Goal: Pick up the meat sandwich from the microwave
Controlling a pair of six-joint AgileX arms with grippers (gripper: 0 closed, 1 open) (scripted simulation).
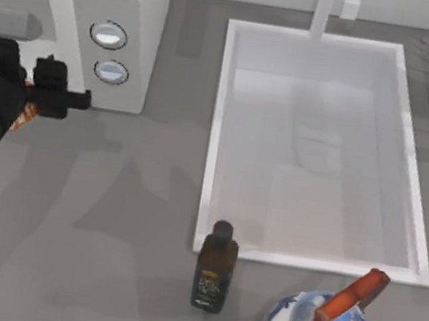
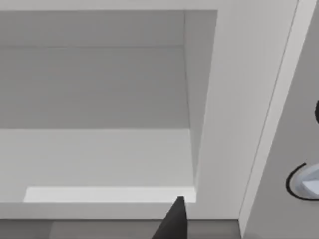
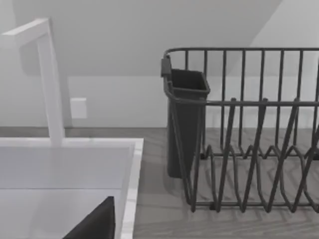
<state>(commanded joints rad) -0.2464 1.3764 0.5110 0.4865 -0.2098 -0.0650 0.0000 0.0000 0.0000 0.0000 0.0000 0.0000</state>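
Peeking orange beside the left gripper [image 1: 54,96]: meat sandwich [image 1: 28,110].

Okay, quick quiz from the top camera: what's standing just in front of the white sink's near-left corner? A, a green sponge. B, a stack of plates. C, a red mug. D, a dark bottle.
D: a dark bottle stands upright on the table just outside the sink rim, at its near-left corner.
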